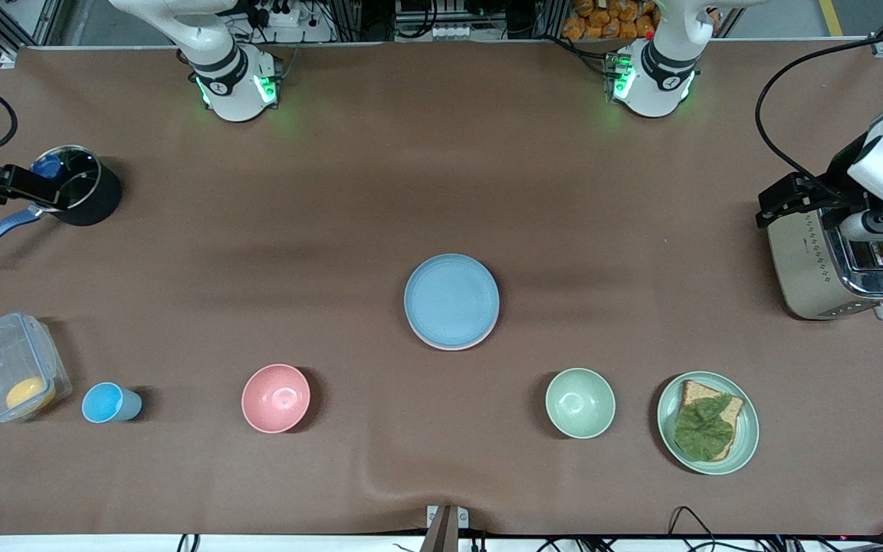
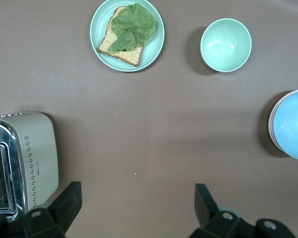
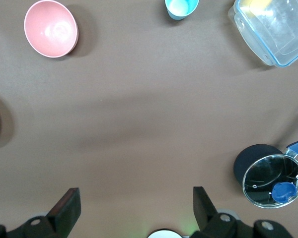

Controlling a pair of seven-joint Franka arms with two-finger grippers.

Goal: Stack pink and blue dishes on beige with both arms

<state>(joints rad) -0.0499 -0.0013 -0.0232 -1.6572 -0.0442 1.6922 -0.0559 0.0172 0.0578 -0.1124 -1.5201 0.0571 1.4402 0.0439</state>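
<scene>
Brown-covered counter (image 1: 441,192) under both arms, bases along its edge farthest from the front camera.

Left pincer (image 2: 136,208) up over the left arm's end of the counter, fingers (image 2: 64,201) spread wide, nothing between them, just beside a silver toaster (image 1: 832,268). Well apart from it, toward the counter's middle: blue plate (image 1: 451,300) lying flat on top of a stack, a pink rim of the pink plate (image 1: 449,345) peeking out at the edge nearest the front camera; whether a beige plate lies beneath cannot be told. Nearer the front camera than that pincer: a pale green plate (image 1: 748,425) carrying a slice of toast (image 1: 698,392) with a lettuce leaf (image 1: 702,429) on it, and beside that a green bowl (image 1: 580,402).

Right pincer (image 3: 136,206) over the right arm's end, fingers (image 3: 67,206) likewise spread and holding nothing, above a black saucepan (image 1: 81,192) with glass lid and blue handle. Stack well apart from this pincer too, only its edge showing in the right wrist view. Nearer the front camera: a pink bowl (image 1: 276,398), a small blue cup (image 1: 108,402), and a clear lidded container (image 1: 8,368) with something yellow inside.
</scene>
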